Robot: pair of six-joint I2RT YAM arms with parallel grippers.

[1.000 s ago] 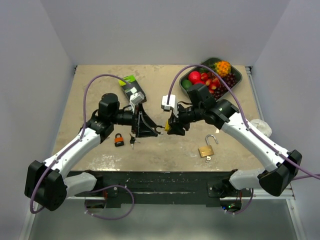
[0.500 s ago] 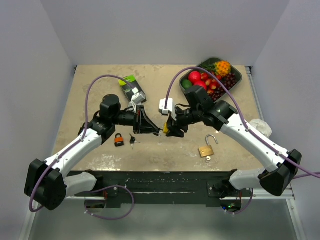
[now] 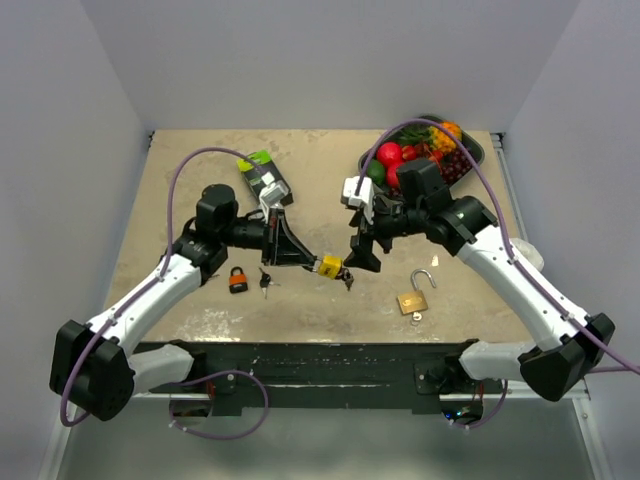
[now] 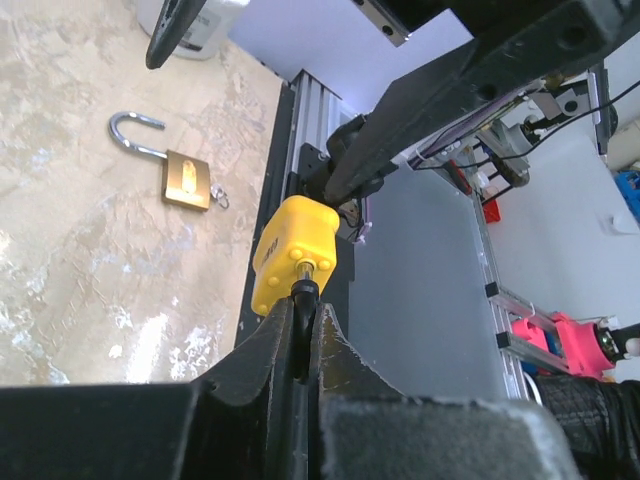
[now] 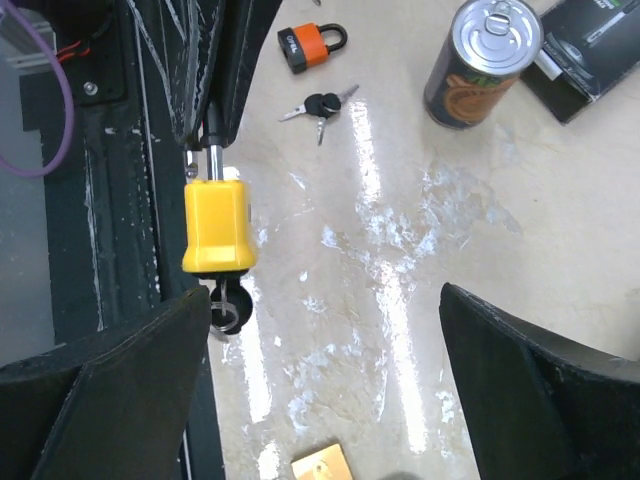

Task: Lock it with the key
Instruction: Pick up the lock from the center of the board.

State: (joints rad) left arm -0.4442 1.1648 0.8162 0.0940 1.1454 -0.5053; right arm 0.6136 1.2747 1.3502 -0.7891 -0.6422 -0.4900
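Note:
A yellow padlock (image 3: 330, 266) hangs above the table between the arms. My left gripper (image 3: 312, 262) is shut on its shackle. In the left wrist view the fingertips (image 4: 285, 335) pinch the black-sleeved shackle just below the yellow padlock body (image 4: 293, 252). A key with a black head (image 5: 225, 308) sticks out of the padlock's bottom end (image 5: 217, 228). My right gripper (image 3: 362, 252) stands open just right of the padlock. Its fingers (image 5: 110, 390) are spread wide with nothing between them.
A brass padlock (image 3: 413, 300) lies with its shackle open right of centre. An orange padlock (image 3: 238, 279) and loose keys (image 3: 265, 278) lie on the left. A can (image 5: 480, 60), a black-green box (image 3: 264, 178) and a fruit tray (image 3: 470, 160) stand farther back.
My left gripper has shut on the yellow padlock's shackle. My right gripper has let the padlock go, opened wide and drawn back to the right.

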